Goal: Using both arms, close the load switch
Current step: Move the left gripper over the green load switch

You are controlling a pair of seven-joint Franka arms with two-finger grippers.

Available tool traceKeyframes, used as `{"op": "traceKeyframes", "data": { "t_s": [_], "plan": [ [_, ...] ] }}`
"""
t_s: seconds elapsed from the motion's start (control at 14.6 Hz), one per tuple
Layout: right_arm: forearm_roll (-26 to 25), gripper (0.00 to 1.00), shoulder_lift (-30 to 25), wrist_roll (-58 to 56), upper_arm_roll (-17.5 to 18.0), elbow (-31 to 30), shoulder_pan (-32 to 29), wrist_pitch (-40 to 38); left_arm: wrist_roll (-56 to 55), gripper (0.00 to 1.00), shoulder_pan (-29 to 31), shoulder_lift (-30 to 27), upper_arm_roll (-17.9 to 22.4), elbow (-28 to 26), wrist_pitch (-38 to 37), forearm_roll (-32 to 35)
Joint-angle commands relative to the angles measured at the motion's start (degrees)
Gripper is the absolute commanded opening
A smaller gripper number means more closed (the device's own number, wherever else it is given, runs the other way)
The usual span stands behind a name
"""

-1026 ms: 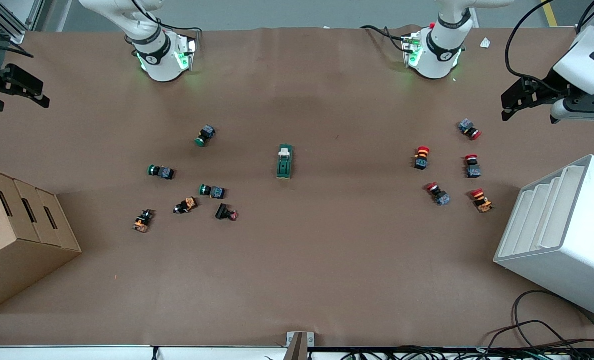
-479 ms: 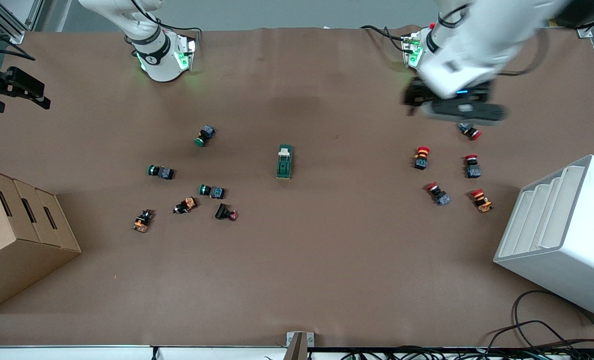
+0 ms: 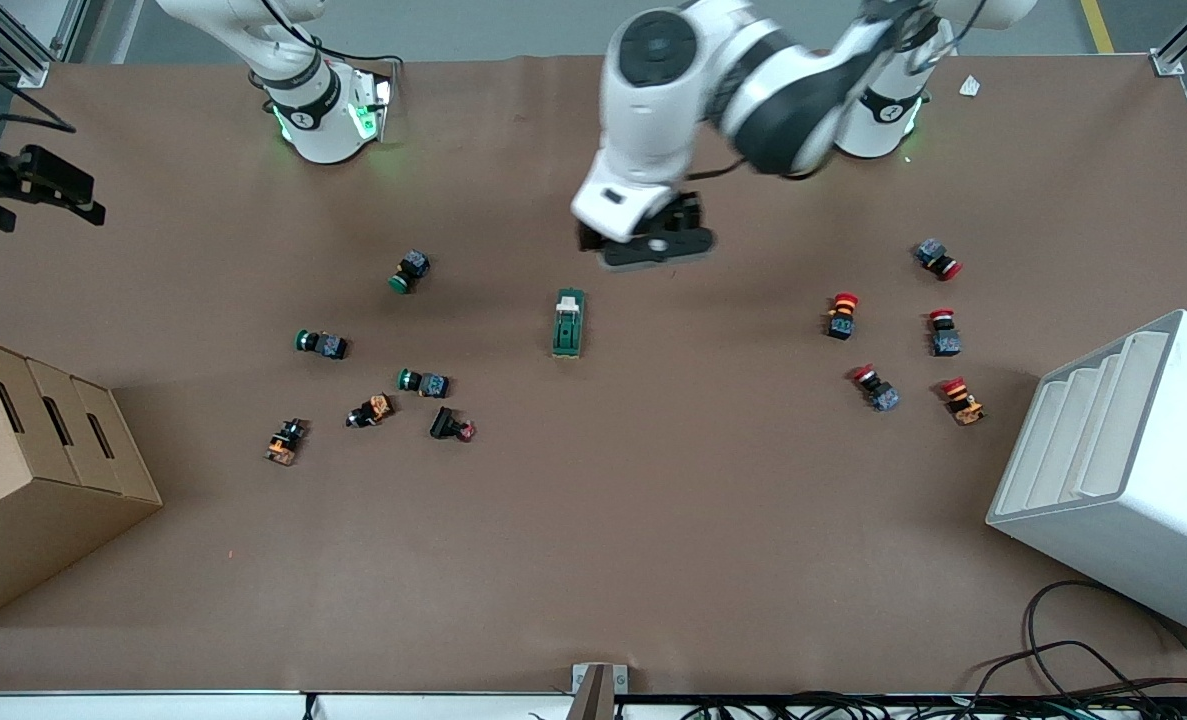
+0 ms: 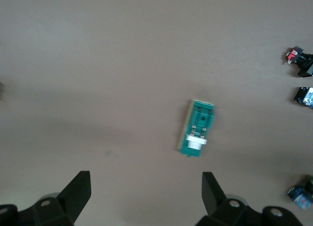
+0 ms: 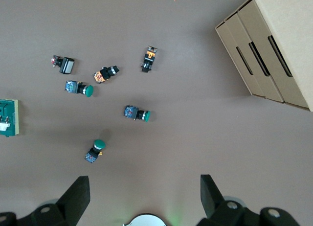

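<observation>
The load switch (image 3: 569,322), a dark green oblong block with a cream-white lever, lies flat in the middle of the brown table. It also shows in the left wrist view (image 4: 196,128) and at the edge of the right wrist view (image 5: 9,117). My left gripper (image 3: 643,243) hangs in the air over bare table just beside the switch, toward the robots' bases. It is open and empty (image 4: 145,184). My right gripper (image 3: 51,212) is up in the air at the right arm's end of the table, open and empty (image 5: 145,187).
Green push buttons (image 3: 411,270) and black-and-orange ones (image 3: 370,410) lie toward the right arm's end, near a cardboard box (image 3: 43,470). Red push buttons (image 3: 843,315) lie toward the left arm's end, near a white stepped rack (image 3: 1123,470).
My left arm has swung from its end of the table to over the middle, beside the load switch. The right gripper has hardly moved. The switch has not moved.
</observation>
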Motion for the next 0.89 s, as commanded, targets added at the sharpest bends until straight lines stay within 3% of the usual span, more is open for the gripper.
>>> {"op": "traceKeyframes", "data": {
  "t_s": [0.0,0.21,0.34,0.55,0.82],
  "plan": [
    [-0.69,1.00,7.62,-0.95,0.43,1.68,-1.68,2.21,-11.51,1.00,-5.55,3.44,0.11,-2.11,5.53,6.79],
    [-0.61,1.00,8.71,0.88,0.42,1.87,-1.15,1.87,-23.64,1.00,-11.79,8.72,0.02,-2.46,8.00,16.37],
    [0.53,1.00,8.80,11.29,0.86,1.00,-0.54,1.77,-30.15,1.00,-15.13,11.80,0.02,-2.55,8.19,22.09],
    [7.11,1.00,8.97,25.11,0.86,-0.94,3.06,2.03,-41.48,1.00,-19.18,16.02,0.02,-4.13,8.36,33.06],
    [11.69,1.00,11.60,41.45,0.95,-1.03,11.30,5.53,-56.78,1.00,-23.67,20.94,0.02,-5.27,8.36,47.30]
  ]
}}
